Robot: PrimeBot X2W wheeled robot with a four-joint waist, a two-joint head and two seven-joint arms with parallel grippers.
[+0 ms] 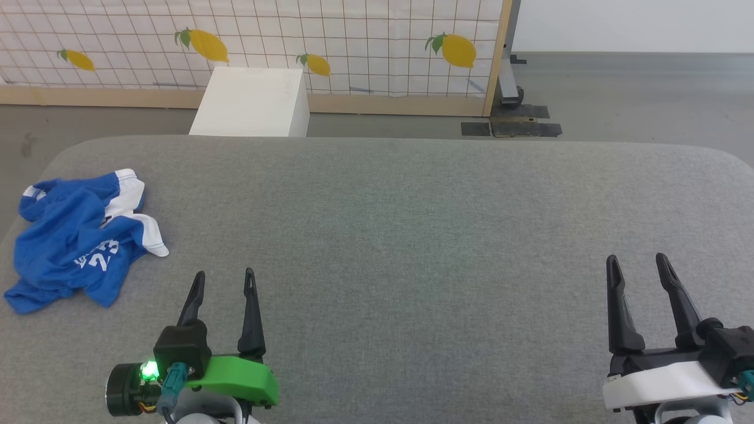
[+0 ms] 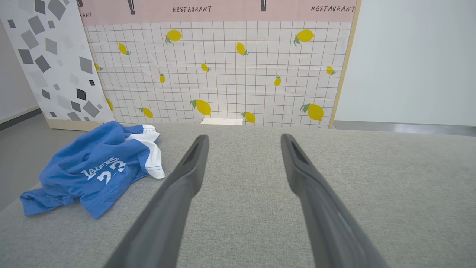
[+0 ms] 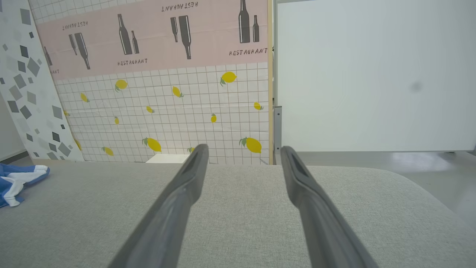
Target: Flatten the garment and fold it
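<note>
The garment (image 1: 73, 238), bright blue shorts with white side panels and a white "23" print, lies crumpled near the left edge of the grey table (image 1: 412, 235). It also appears at the left of the left wrist view as the garment (image 2: 96, 167), and a corner of the garment (image 3: 16, 182) shows at the right wrist view's left edge. My left gripper (image 1: 225, 278) hovers open to the right of the shorts, near the front, nothing between its fingers. My right gripper (image 1: 637, 260) stands open far to the right, empty too.
A white box (image 1: 253, 101) stands on the floor behind the table. A lemon-patterned tiled panel (image 1: 247, 41) with a wooden frame runs along the back. Grey floor borders the table's left and right sides.
</note>
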